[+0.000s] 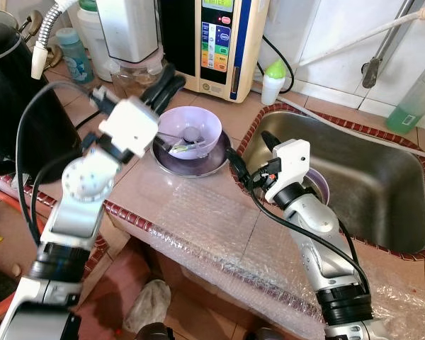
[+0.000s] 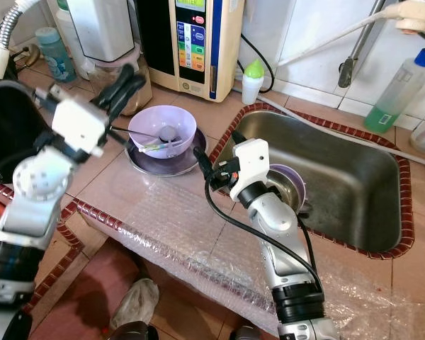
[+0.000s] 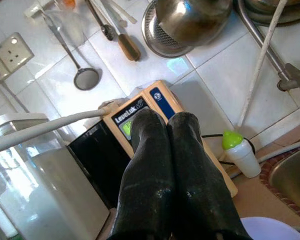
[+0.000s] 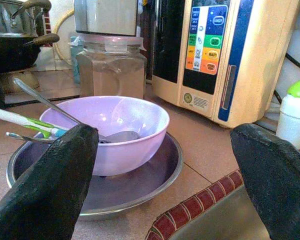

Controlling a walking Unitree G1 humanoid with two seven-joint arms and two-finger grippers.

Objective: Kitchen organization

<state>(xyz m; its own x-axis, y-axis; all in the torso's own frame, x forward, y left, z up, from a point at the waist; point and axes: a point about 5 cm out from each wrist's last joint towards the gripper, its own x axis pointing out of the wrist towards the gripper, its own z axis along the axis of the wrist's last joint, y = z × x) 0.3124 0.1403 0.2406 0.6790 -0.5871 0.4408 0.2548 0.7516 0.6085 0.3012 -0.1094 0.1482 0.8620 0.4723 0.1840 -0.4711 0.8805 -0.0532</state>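
Note:
A lilac bowl [image 1: 190,131] stands in a shallow metal dish [image 1: 198,168] on the tiled counter, left of the sink [image 1: 372,177]. A spoon [image 4: 50,107] and a green-and-white handled utensil [image 4: 25,122] lie in the bowl. My left gripper [image 1: 166,85] is raised just behind and left of the bowl, its fingers [image 3: 150,165] pressed shut with nothing between them. Over the sink's near-left rim, my right gripper [image 1: 251,152] points at the bowl and stands wide open, a short way off. A second lilac bowl [image 2: 289,183] sits in the sink, partly hidden by my right arm.
A cream water machine [image 1: 214,42], a glass jar [image 1: 134,74] and a white bottle with a green cap [image 1: 273,79] line the back wall. A black kettle [image 1: 14,92] stands far left. Bubble wrap [image 1: 212,234] covers the counter's front edge. A green bottle [image 1: 414,95] stands behind the sink.

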